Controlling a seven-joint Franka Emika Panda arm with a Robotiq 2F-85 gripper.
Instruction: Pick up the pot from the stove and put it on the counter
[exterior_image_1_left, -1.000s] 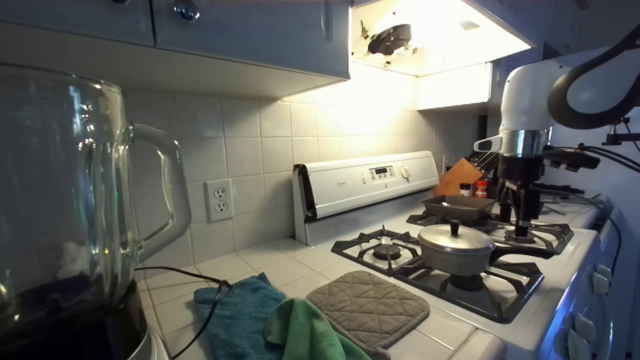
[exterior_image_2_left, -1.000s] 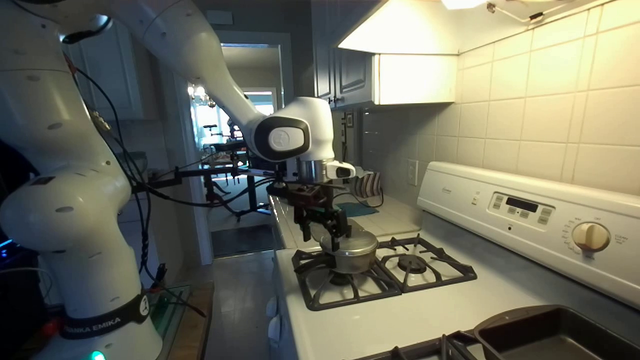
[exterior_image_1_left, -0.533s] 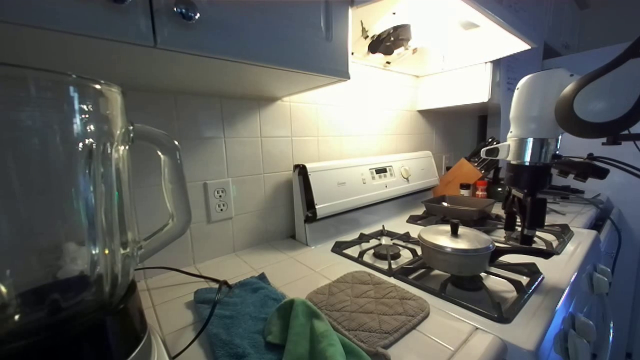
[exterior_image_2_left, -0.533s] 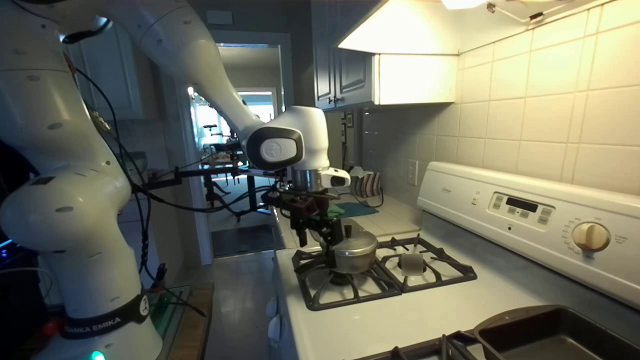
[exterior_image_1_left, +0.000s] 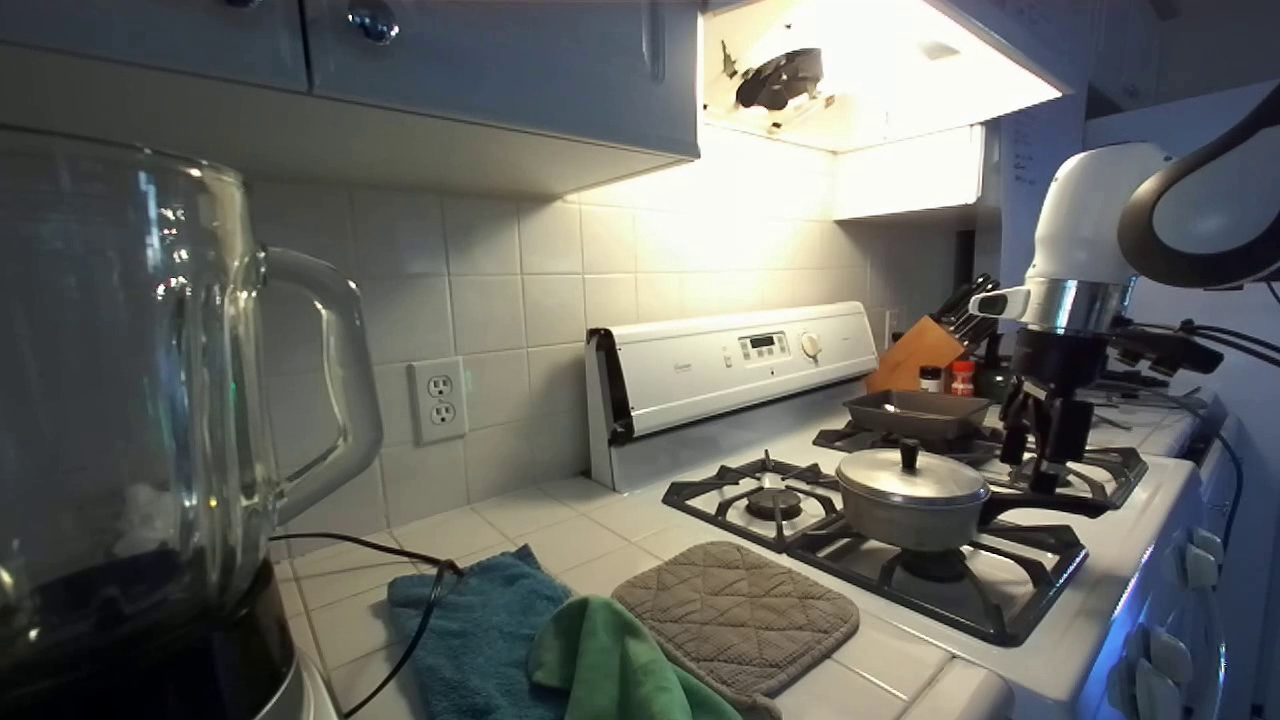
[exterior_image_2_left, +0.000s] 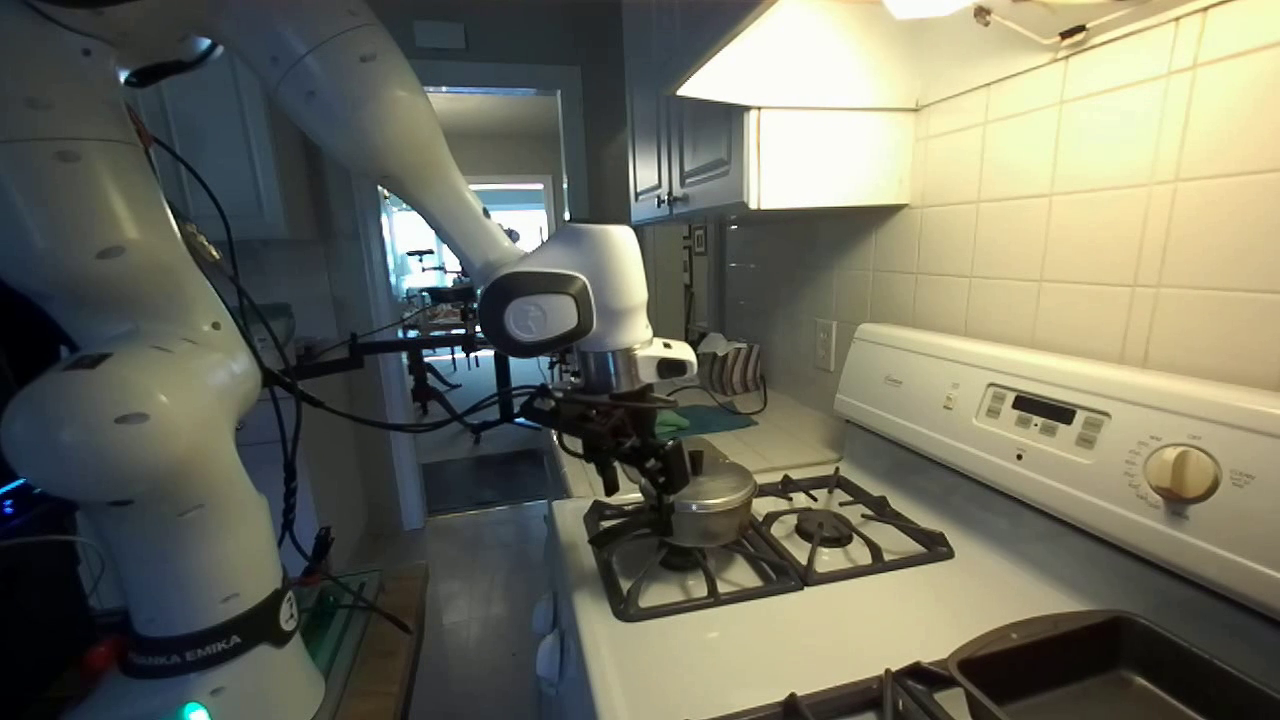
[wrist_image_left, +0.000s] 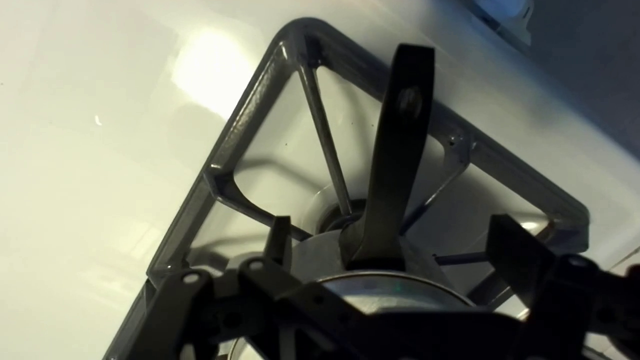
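The pot (exterior_image_2_left: 714, 508) sits on the stove (exterior_image_2_left: 720, 640) — counter (exterior_image_2_left: 795, 430) beside, hood (exterior_image_2_left: 805, 60) aglow.

Lit warm from beneath the range hood (exterior_image_1_left: 900, 80) in both exterior views. In an exterior view, burnt white on the wall tiles (exterior_image_1_left: 740, 230), dim and bluish at the near-left cabinets (exterior_image_1_left: 500, 70). In the wrist view, patched with glare and soft shadows on the stove (wrist_image_left: 125, 125), near-black at the gripper (wrist_image_left: 395, 239).

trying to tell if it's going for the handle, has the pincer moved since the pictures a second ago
Yes: in an exterior view the pincer has moved down in the picture, judged against the stove's back panel.
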